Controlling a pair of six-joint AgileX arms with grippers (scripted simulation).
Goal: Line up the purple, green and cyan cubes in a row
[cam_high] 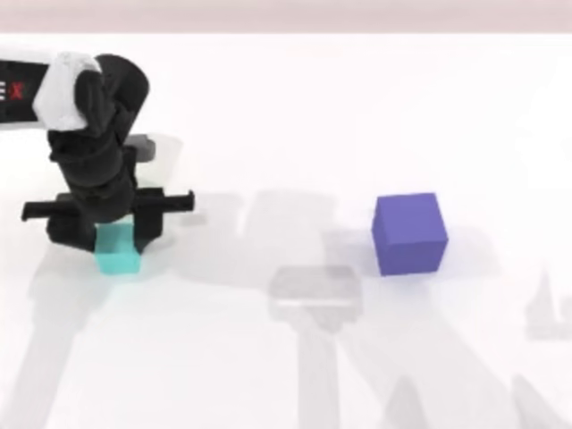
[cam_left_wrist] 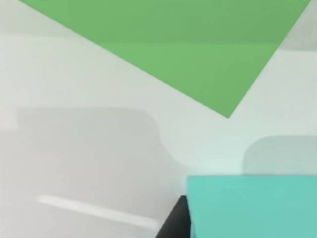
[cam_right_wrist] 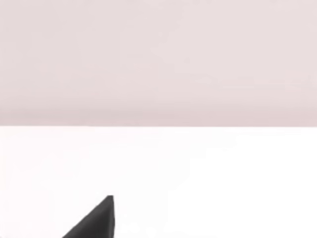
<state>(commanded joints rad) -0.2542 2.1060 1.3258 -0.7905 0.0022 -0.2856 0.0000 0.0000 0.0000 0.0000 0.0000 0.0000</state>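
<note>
Large matte blue-purple cube (cam_high: 409, 233): right of centre, alone. Mid-sized bright green cube (cam_left_wrist: 193, 49): seen only by left wrist, beyond cyan one. Small light cyan-turquoise cube (cam_high: 117, 249): far left, under left gripper (cam_high: 114, 234); jaw state cannot tell. Right arm absent from top view. Row unformed.

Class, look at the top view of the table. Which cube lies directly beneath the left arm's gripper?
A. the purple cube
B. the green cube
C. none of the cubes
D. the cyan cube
D. In the top view the left gripper sits right over the cyan cube at the table's left, while the purple cube stands alone far to the right.
</note>
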